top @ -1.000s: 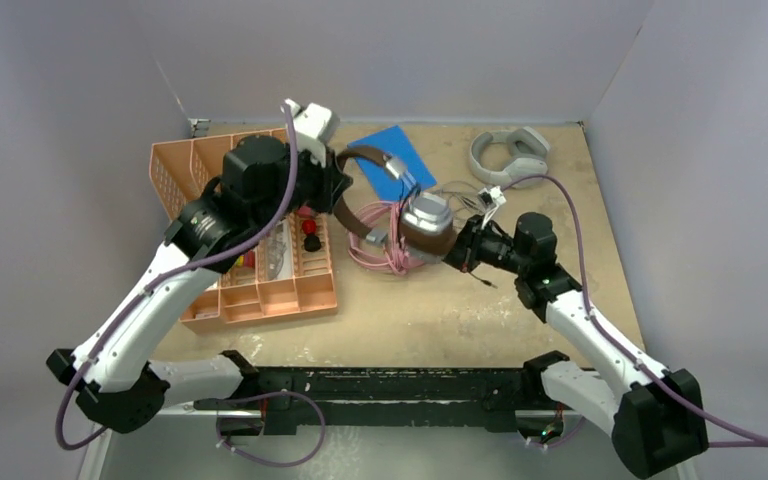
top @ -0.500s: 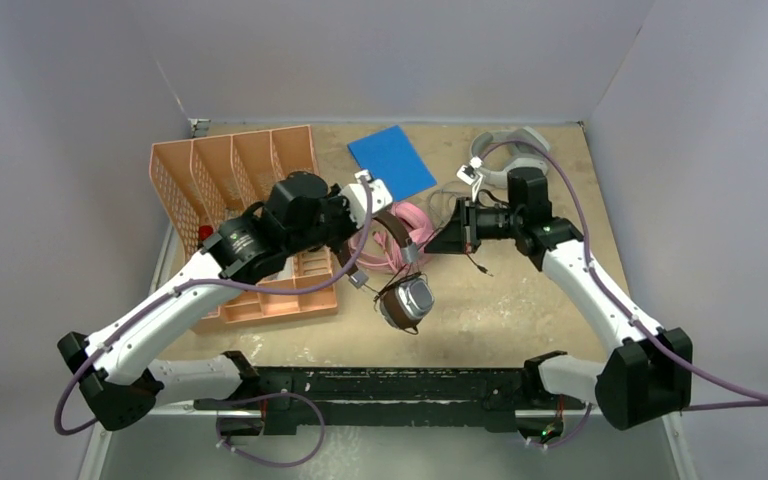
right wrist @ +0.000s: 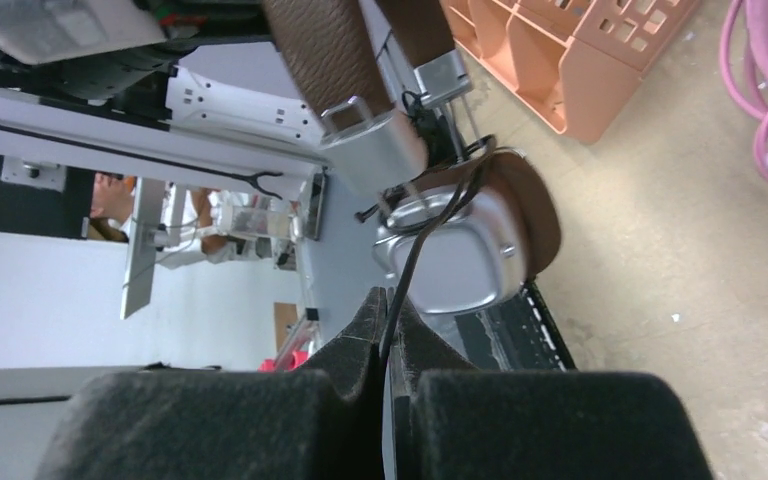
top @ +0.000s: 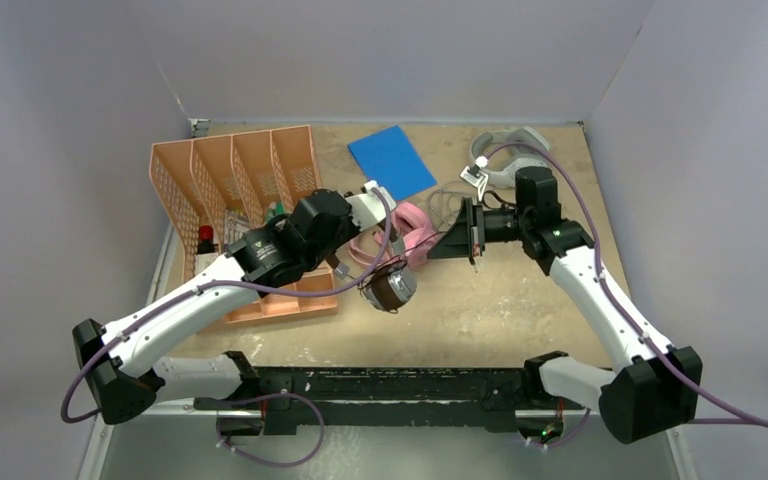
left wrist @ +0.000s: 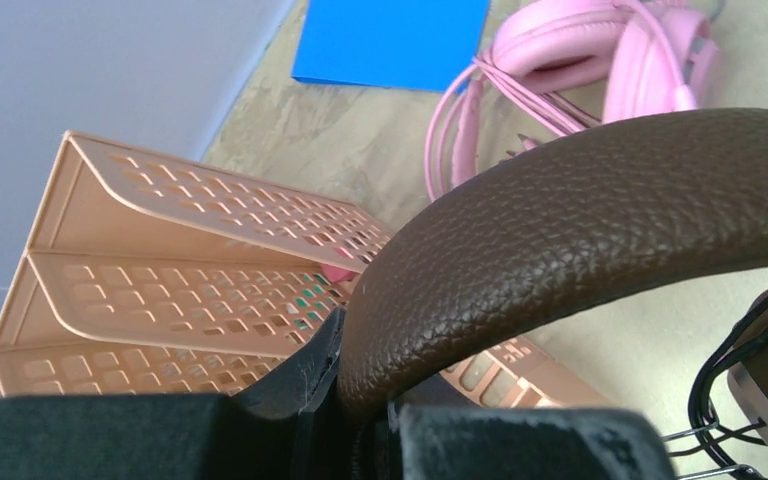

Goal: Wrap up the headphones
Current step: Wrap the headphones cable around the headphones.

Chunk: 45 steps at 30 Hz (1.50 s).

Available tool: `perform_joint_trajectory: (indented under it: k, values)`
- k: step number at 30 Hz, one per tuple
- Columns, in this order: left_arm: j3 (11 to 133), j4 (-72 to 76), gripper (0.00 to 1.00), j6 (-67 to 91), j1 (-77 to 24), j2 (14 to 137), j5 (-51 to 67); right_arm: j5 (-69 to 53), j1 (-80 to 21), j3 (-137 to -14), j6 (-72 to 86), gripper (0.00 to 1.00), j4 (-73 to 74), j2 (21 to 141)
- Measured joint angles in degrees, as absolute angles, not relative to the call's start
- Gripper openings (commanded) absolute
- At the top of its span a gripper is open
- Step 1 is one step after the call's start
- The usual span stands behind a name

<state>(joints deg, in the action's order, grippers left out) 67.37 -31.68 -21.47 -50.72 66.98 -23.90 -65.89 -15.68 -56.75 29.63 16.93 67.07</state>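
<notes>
My left gripper (top: pixel 384 222) is shut on the brown headband (left wrist: pixel 580 210) of the brown-and-silver headset and holds it above the table. Its silver earcup (top: pixel 391 288) hangs below, near the tray's front corner. In the left wrist view the gripper (left wrist: pixel 360 400) clamps the band's left end. My right gripper (top: pixel 459 238) is shut on the headset's thin black cable (right wrist: pixel 407 285), which runs up to the silver earcup (right wrist: pixel 455 260). The pink headset (top: pixel 417 224) lies between both grippers with its pink cable coiled. The light-grey headset (top: pixel 501 150) lies at the back right, partly behind the right arm.
An orange slotted organizer tray (top: pixel 230 170) stands at the left, holding small items; it also shows in the left wrist view (left wrist: pixel 190 250). A blue sheet (top: pixel 392 160) lies at the back middle. Grey walls close in the back and both sides.
My left gripper has carried the brown-and-silver headset from high at the back down toward the front middle. My right arm has risen, with the cable still in its jaws.
</notes>
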Motion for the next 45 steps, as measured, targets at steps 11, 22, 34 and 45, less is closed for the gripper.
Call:
perform_joint_trajectory:
  k: [11, 22, 34, 45]
  values:
    - [76.2, -32.1, 0.00, -4.9, -51.2, 82.4, -37.7, -56.6, -16.0, -49.8, 53.7, 0.00, 0.8, 59.6]
    - [88.8, -38.8, 0.00, 19.1, -51.3, 93.1, -41.7, -35.6, -23.8, -50.4, 54.9, 0.00, 0.7, 62.0]
    - [90.6, -42.6, 0.00, 34.5, -51.3, 95.5, -35.1, -15.2, -26.8, -54.0, 44.4, 0.00, 5.8, 67.0]
    - [90.9, -44.4, 0.00, 48.4, -51.1, 95.5, -30.8, -10.4, -28.0, -67.5, 37.0, 0.07, 17.5, 75.9]
